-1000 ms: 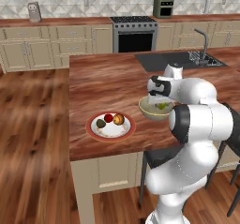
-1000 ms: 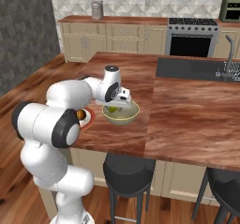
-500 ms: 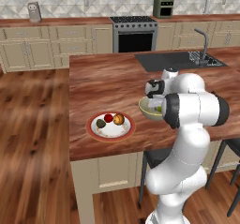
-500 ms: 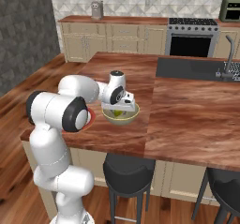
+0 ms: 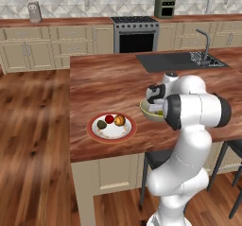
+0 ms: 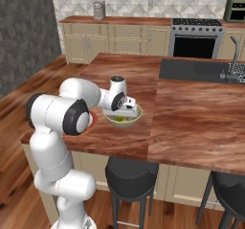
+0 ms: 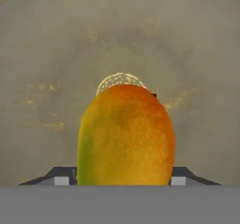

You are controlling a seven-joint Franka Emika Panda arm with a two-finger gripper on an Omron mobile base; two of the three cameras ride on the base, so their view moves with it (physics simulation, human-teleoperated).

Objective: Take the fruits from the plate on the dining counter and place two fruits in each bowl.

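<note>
**Arm folded tighter over the olive bowl, oblong fruit at the fingertips**

Since a second ago my elbow has swung in and up, and the gripper (image 5: 156, 102) has kept low over the olive bowl (image 5: 150, 112) at mid-frame; from the hand camera the yellow-green oblong fruit (image 7: 125, 135) fills the lower centre, sitting between the two dark tips against the bowl's dull inside, though I cannot tell whether the fingers clamp it or have let go; the right base camera shows that fruit as a yellow-green shape inside the bowl (image 6: 123, 120) under the gripper (image 6: 125, 107); left of centre in the left base view the plate (image 5: 111, 135) carries the dark green-brown oval (image 5: 101, 124), the small red round (image 5: 109, 119) and the orange-brown round (image 5: 119, 120); my forearm hides most of that plate in the right base view; all rests on the dining counter (image 5: 104, 85), with the black sink (image 5: 179, 61) at upper right and the steel stove (image 5: 136, 34) behind.
</note>
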